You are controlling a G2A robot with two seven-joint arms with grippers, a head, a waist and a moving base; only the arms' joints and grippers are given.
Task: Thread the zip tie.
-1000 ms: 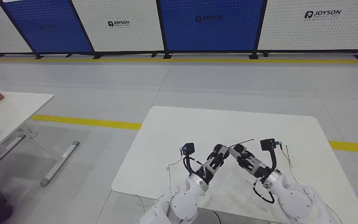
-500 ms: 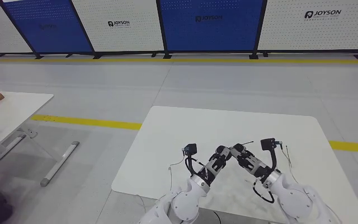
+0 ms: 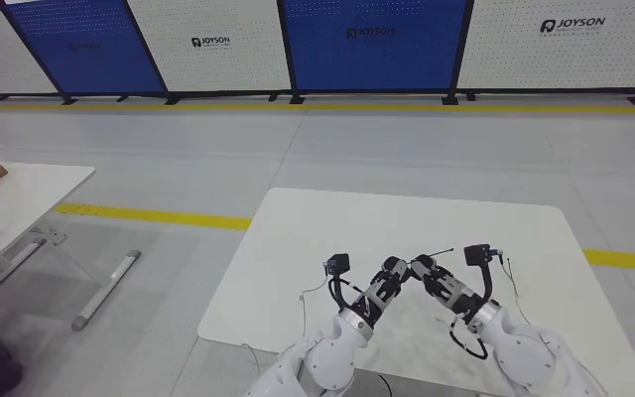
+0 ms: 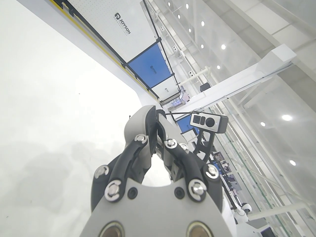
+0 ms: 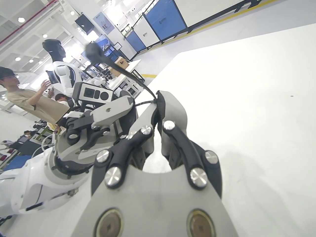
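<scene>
- Tips of left gripper [image 4: 156,117] & right gripper [image 5: 158,99] sat together over near-middle of table [image 3: 397,213], each clamped shut on zip tie [image 5: 116,67].
- Tie was off the surface, one end poking far-right.
- Step, prob.: aligning tail w/ head. Next needs fine aim, then feed thru.

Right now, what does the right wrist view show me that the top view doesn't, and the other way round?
Only the right wrist view: the black plastic zip tie pinched in the shut fingertips of the right end effector, arching away to a thick blurred end, with a thin stretch reaching toward the left end effector.
Only the top view: both side edges of the white rectangular table, and both arms over its near half.
Both: the two end effectors tip to tip, the tie sticking out of the right one.
</scene>
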